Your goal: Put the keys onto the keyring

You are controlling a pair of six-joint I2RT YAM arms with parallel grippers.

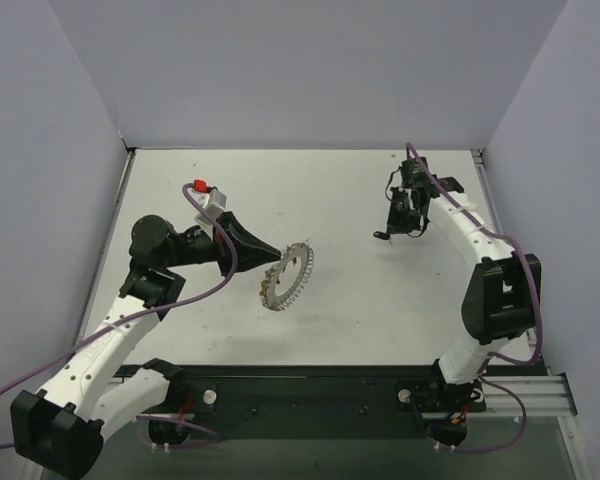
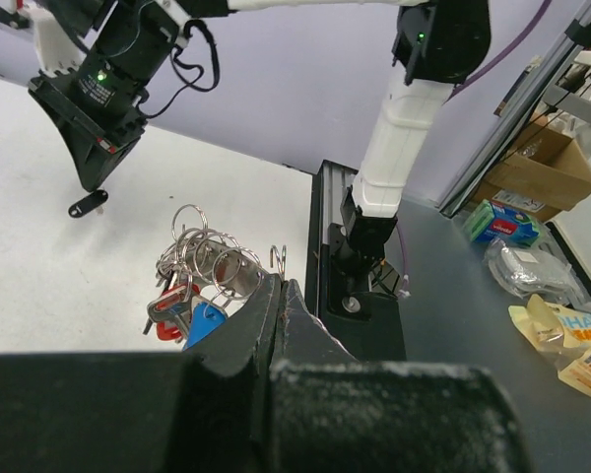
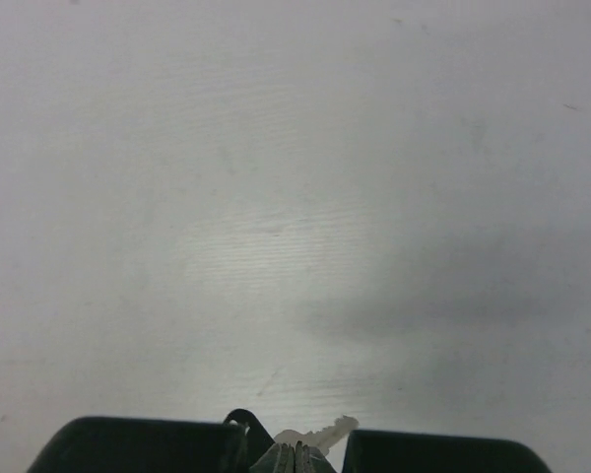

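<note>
The keyring point(image 1: 287, 277), a silvery toothed ring, hangs tilted above the table's middle left. My left gripper point(image 1: 272, 258) is shut on its upper left edge. The left wrist view shows the keyring point(image 2: 209, 258) as a bunch of wire loops at the shut fingertips of the left gripper point(image 2: 279, 282), with a red-headed key point(image 2: 169, 325) and a blue-headed key point(image 2: 207, 320) hanging from it. My right gripper point(image 1: 388, 232) is at the far right, shut on a small black-headed key point(image 2: 87, 205). Its silvery blade point(image 3: 325, 432) sticks out past the right gripper point(image 3: 297, 451).
Purple walls close in the white table point(image 1: 360, 190) on three sides. A black rail point(image 1: 330, 385) carries both arm bases along the near edge. Off the table to the right are a cardboard box point(image 2: 537, 168) and plastic packets point(image 2: 532, 271).
</note>
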